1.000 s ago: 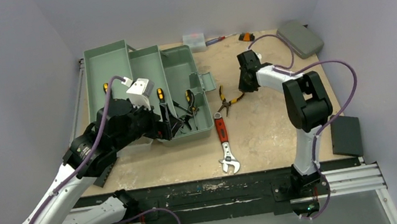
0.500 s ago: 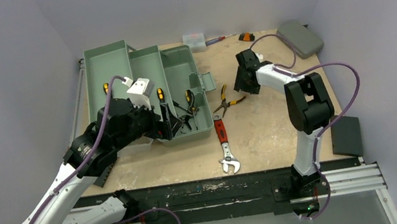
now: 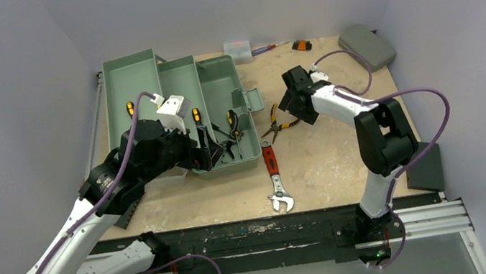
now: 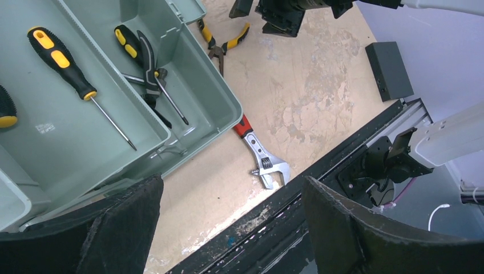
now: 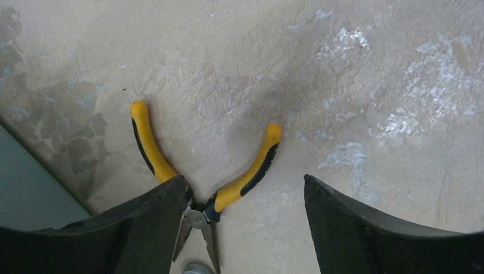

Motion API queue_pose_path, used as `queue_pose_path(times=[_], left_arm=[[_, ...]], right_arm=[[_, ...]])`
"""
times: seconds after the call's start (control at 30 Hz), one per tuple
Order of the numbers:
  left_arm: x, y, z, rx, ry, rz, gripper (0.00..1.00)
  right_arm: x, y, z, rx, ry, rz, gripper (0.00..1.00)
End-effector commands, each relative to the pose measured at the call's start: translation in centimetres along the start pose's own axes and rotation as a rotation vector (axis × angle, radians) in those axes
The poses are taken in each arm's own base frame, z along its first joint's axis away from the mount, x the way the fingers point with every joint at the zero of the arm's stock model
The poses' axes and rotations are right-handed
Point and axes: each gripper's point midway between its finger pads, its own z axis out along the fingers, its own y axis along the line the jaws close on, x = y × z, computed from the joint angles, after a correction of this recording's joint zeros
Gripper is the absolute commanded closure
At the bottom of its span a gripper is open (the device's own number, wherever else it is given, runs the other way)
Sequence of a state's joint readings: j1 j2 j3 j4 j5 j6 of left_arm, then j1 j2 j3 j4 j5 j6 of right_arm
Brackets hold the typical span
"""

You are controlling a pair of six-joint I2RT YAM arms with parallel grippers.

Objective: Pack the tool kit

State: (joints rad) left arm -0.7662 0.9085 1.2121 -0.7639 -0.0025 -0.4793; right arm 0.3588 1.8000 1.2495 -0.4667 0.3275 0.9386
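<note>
Right wrist view: the right jaws stand spread over the yellow-handled pliers (image 5: 228,197), which lie splayed on the tabletop (image 5: 371,68) just beside the open toolbox (image 3: 218,90). Best to straddle one handle near the pivot, then close. The left jaws, also spread, hover by the toolbox's near corner.

Pale lilac walls (image 3: 227,1), worn beige tabletop (image 3: 324,161)

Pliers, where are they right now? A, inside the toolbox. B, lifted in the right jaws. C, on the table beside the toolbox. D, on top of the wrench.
C: the pliers lie flat on the table just right of the toolbox, handles spread, with nothing gripping them.
</note>
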Motion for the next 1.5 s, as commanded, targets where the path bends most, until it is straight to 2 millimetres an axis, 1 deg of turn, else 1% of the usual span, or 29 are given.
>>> queue_pose_path(times=[0.0,0.13,0.23,0.3,0.33,0.4,0.43,0.47,0.53,0.6,0.7,0.73,0.8,0.87,0.93,1.0,1.03,1.13,1.2,1.27,1.3,1.37,1.47], left_arm=[[-0.7,-0.7,-0.2,0.036,-0.034,-0.011,0.12],[-0.6,-0.6,-0.3,0.030,-0.033,-0.009,0.12],[-0.5,-0.4,-0.5,0.024,-0.035,-0.004,0.12],[-0.4,-0.3,-0.6,0.022,-0.035,-0.002,0.12],[-0.4,-0.3,-0.6,0.021,-0.034,0.000,0.12],[-0.4,-0.3,-0.8,0.022,-0.035,0.002,0.12],[-0.4,-0.2,-0.8,0.021,-0.035,0.003,0.12],[-0.3,-0.2,-0.8,0.022,-0.033,0.004,0.12],[-0.2,-0.2,-0.9,0.020,-0.031,0.006,0.12],[-0.3,0.3,-0.9,-0.003,-0.037,0.008,0.12],[-0.4,0.4,-1.2,-0.011,-0.045,0.012,0.12],[-0.3,0.4,-1.2,-0.011,-0.044,0.013,0.12],[-0.4,0.5,-1.3,-0.013,-0.047,0.016,0.12],[-0.3,0.6,-1.3,-0.017,-0.047,0.016,0.12],[-0.3,0.7,-1.3,-0.019,-0.045,0.018,0.12],[-0.2,0.7,-1.4,-0.022,-0.043,0.020,0.12],[-0.2,0.8,-1.4,-0.025,-0.044,0.021,0.12],[-0.3,1.1,-1.8,-0.038,-0.051,0.024,0.12],[-0.4,1.3,-2.1,-0.052,-0.059,0.024,0.12],[-0.7,1.8,-2.5,-0.078,-0.075,0.024,0.12],[-1.0,2.1,-2.8,-0.098,-0.085,0.024,0.12],[-1.4,2.9,-3.5,-0.149,-0.103,0.024,0.13],[-2.4,4.3,-5.1,-0.229,-0.144,0.043,0.13]], right_arm=[[-0.6,0.9,-0.1,0.074,-0.059,0.089,0.27],[0.7,1.0,1.0,0.090,-0.052,0.097,0.28],[1.2,1.0,1.8,0.096,-0.048,0.116,0.30],[1.6,0.7,2.4,0.114,-0.043,0.116,0.33],[1.8,0.7,2.8,0.122,-0.039,0.115,0.36],[2.3,0.7,3.5,0.133,-0.016,0.108,0.46],[2.4,0.5,3.8,0.149,-0.014,0.099,0.54],[2.3,0.2,3.9,0.165,-0.012,0.096,0.65],[2.1,-0.2,4.1,0.170,-0.004,0.105,0.99],[1.5,-0.5,3.7,0.154,-0.011,0.121,1.00],[-0.7,-1.3,1.5,0.146,-0.086,0.161,1.00],[-1.1,-2.0,0.8,0.152,-0.110,0.173,1.00],[-2.5,-2.6,-1.1,0.134,-0.166,0.206,1.00],[-3.5,-3.1,-3.1,0.093,-0.214,0.237,1.00],[-4.5,-3.0,-5.2,0.023,-0.259,0.258,1.00],[-5.9,-2.6,-7.4,-0.070,-0.315,0.244,1.00],[-6.3,-2.1,-8.7,-0.129,-0.333,0.224,1.00],[-7.1,0.4,-12.5,-0.354,-0.378,0.148,1.00],[-7.3,1.5,-14.8,-0.464,-0.396,0.131,1.00],[-7.1,2.7,-16.5,-0.545,-0.381,0.124,1.00],[-6.8,3.4,-17.3,-0.576,-0.367,0.116,1.00],[-6.0,4.6,-18.1,-0.604,-0.340,0.099,1.00],[-4.7,6.6,-19.2,-0.635,-0.331,0.076,1.00]])
